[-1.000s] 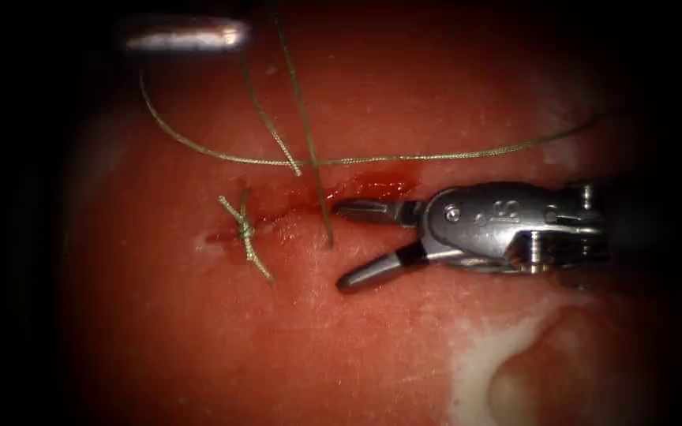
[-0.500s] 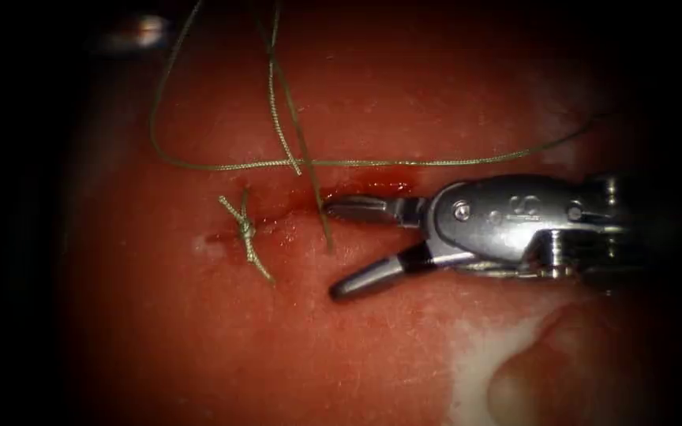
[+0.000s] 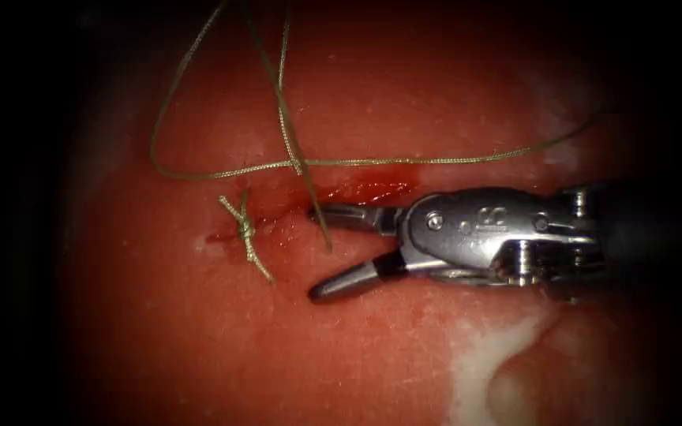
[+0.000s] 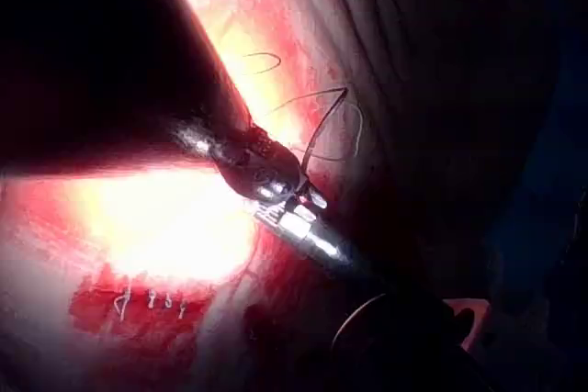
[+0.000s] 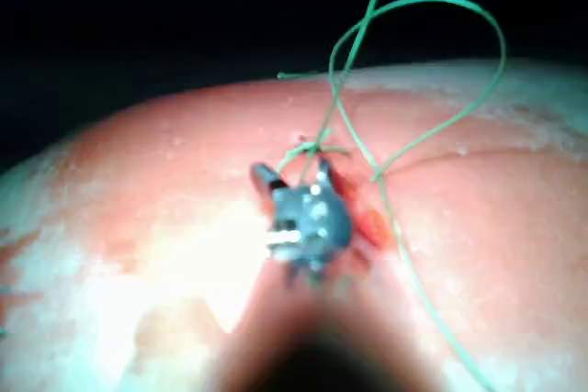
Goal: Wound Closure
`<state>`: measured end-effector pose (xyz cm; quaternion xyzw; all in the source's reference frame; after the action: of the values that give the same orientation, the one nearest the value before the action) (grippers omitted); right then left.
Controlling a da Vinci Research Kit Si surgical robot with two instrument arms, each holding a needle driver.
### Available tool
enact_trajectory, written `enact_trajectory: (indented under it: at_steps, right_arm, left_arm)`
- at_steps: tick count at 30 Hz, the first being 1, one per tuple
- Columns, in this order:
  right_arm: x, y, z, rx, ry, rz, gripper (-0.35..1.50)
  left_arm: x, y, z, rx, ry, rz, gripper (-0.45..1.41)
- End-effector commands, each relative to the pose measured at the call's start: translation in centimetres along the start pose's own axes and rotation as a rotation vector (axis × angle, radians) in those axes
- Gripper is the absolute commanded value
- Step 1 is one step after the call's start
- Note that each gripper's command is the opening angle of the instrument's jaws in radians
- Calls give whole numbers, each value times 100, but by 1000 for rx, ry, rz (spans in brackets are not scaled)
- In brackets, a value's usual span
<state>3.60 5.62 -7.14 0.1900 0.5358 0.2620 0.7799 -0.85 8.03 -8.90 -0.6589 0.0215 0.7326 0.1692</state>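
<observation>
Right gripper (image 3: 316, 252) sits wide open over the tissue (image 3: 199, 339), holding nothing; its upper jaw lies along the cut (image 3: 333, 197), tip just touching or just beside the short free end of thread (image 3: 319, 221) that crosses the cut, lower jaw angled down over bare tissue below. Compared with a second ago it has slid left along the cut toward that thread end, jaws equally spread. The left gripper (image 4: 308, 197) is in the left wrist view with thread running up from its tip, so it looks closed on the thread, though the jaw line is hard to read. Thread (image 3: 436, 160) runs from the right edge across above the cut, crosses the two strands near the middle, then loops round on the left and climbs out of the top; that loop has been drawn up taller than a second ago, when the left tool tip was in the upper left of the endoscope view. Progress: one finished knot (image 3: 245, 230) with cut tails at the left end of the cut. The second stitch has thread through but is not tied. Right part of the cut with red fluid (image 3: 380, 188) lies open. Can't make out the needle.
</observation>
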Motion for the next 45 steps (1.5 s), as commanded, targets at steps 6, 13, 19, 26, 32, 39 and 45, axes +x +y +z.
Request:
enact_trajectory:
  at_steps: [6, 13, 19, 26, 32, 39, 45]
  right_arm:
    - [-6, -11, 3, 73, -26, 22, -35]
    - [27, -81, -27, 197, -52, 84, -35]
    - [79, -157, -37, 308, -55, 98, -35]
    - [108, -178, -40, 299, 34, -22, 91]
    - [93, -128, -48, 218, 53, -132, 143]
    - [66, -79, -68, 68, 43, -236, 148]
    - [37, -64, -40, 38, 54, -307, 146]
  left_arm:
    - [-5, 0, 5, -4, 3, 1, -35]
    - [-42, 8, -26, -10, -4, 39, -35]
    - [-82, 24, -36, -4, -12, 25, -35]
    - [-87, 29, -36, -2, -14, 31, -35]
    - [-97, 30, -42, -7, -13, 40, -35]
    - [-139, 29, -70, -17, -16, 73, -35]
    - [-142, 20, -80, 3, -30, 73, -35]
